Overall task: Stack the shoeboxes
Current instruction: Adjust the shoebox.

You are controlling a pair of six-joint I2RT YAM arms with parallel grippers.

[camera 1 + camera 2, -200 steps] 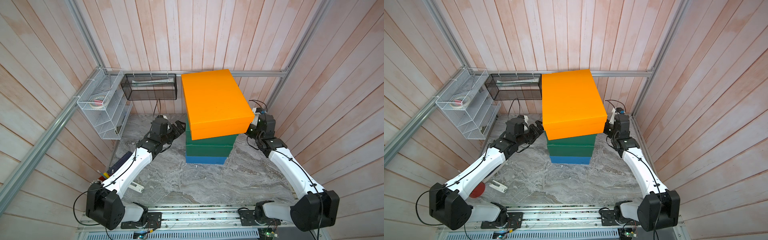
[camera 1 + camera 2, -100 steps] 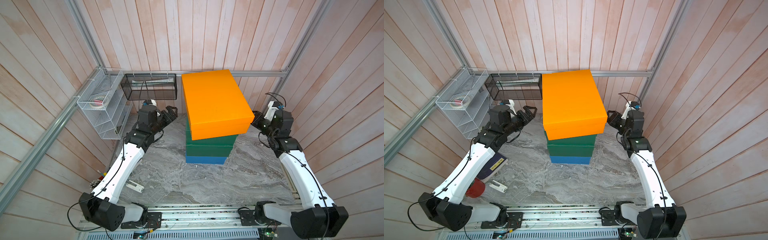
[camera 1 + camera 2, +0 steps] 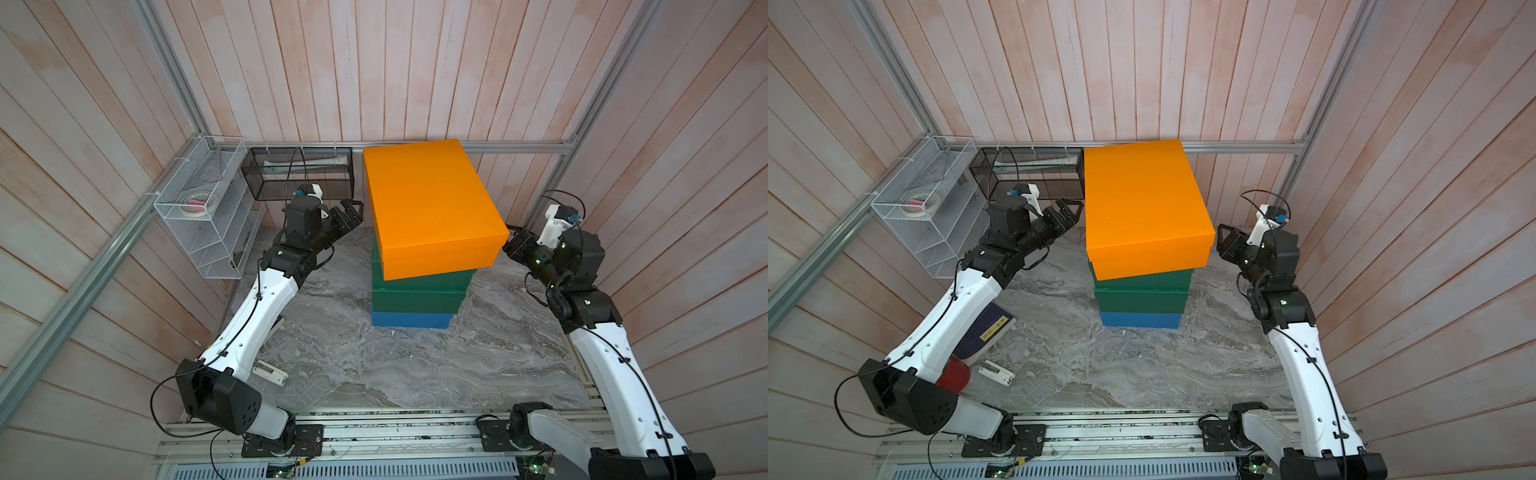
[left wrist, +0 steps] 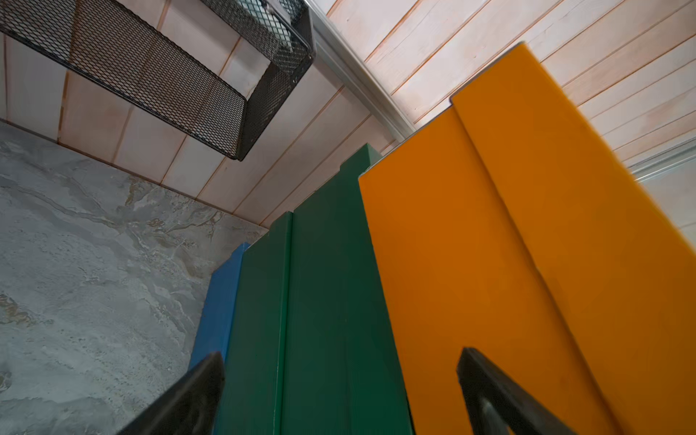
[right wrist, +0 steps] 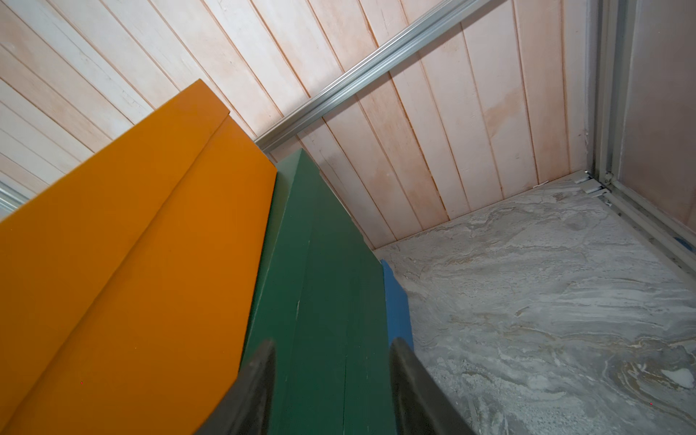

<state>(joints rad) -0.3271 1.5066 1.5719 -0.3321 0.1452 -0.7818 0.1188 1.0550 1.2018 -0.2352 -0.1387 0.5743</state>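
Shoeboxes stacked on the worktop — both claws apart.
A blue box is seen lowest, two dark green boxes above it, the orange box topmost and askew; the left claw and right claw are held open beside the stack — touching nothing.

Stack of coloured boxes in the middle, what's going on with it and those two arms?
Four shoeboxes stand in one stack: the blue box at the bottom, then the lower green box, the upper green box, and the orange box on top, slightly askew and overhanging. Neither arm holds anything: the left gripper is open beside the stack, the right gripper on the opposite side, jaws apart.
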